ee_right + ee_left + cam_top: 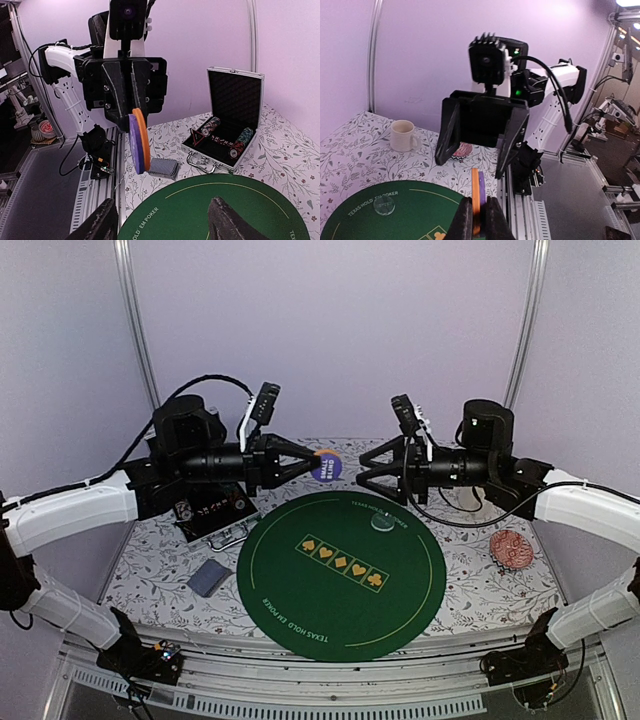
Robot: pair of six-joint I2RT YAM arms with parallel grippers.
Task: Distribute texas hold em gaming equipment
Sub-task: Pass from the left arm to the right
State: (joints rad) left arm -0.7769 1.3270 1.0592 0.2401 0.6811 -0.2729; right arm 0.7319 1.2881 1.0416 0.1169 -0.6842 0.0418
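1. Worktop [150,560]: floral cover, fills the lower half of the top view.
2. Mat [340,630]: round, green, lower centre of the top view. Bare except for item 9.
3. Left tool [476,222]: centre left of the top view, raised above the far edge of the mat. Fingers together, clamped on the orange disc.
4. Right tool [362,468]: centre right of the top view, facing the left tool. Fingers apart and empty, the tips just short of the orange disc.
5. Case [225,135]: lid up, left of the mat in the top view.
6. Mug [402,135]: white, on the worktop at centre left of the left wrist view. Not part of the game.
7. Cards [208,577]: one squared deck, grey-blue backs, lower left beside the mat. None dealt.
8. Orange disc [141,142]: purple face, held on edge in mid-air between the tools. Not yet placed.
9. Clear disc [382,522]: flat on the mat's upper rim. The only piece set out.
10. Chips [210,125]: rows lying in the case. None handed out.
11. Triangle marker [196,136]: red-edged, at the case's front left corner.
12. Progress, judged: early. One piece is on the mat and one looks ready for a hand-over. Cards, chips and marker remain.
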